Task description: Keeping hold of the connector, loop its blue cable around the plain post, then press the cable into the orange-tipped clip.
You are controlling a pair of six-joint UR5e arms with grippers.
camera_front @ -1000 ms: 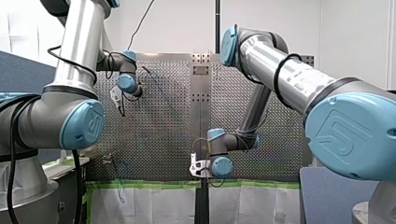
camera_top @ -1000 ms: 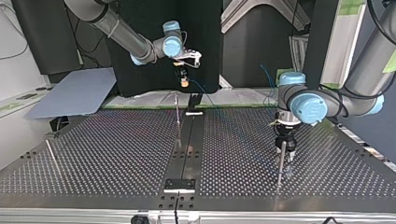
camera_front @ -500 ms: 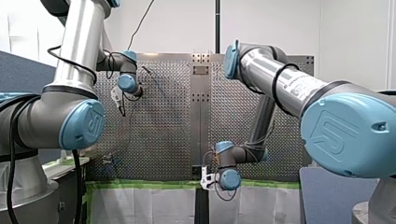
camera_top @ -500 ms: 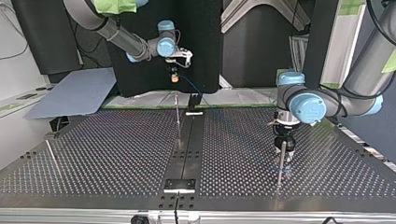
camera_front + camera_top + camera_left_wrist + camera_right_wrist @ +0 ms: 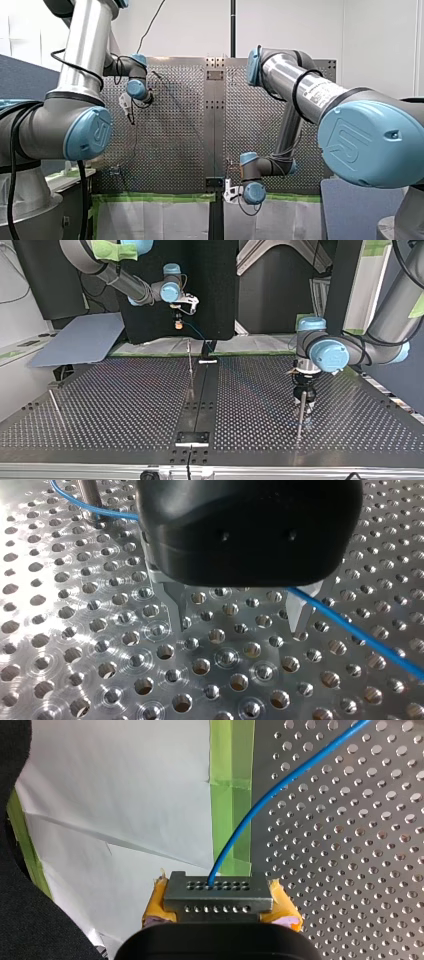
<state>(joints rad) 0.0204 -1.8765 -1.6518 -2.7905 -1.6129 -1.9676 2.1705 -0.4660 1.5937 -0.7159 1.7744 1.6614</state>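
- At the top view's left, gripping the connector (image 5: 218,892) between the yellow pads (image 5: 159,900) of my right claw (image 5: 177,324), up beyond the far edge of the bench (image 5: 125,400)
- Trailing the blue cable (image 5: 260,800) from the connector onto the bench
- At the right, hovering low beside the plain post (image 5: 301,412): my left claw (image 5: 237,622), spread wide, holding nothing, cable passing one finger

Top view: my right gripper (image 5: 177,325), connector (image 5: 218,892) in it, upper left of centre, beyond the table's (image 5: 125,400) far edge. My left gripper (image 5: 304,400) right of centre, beside a post (image 5: 299,422).
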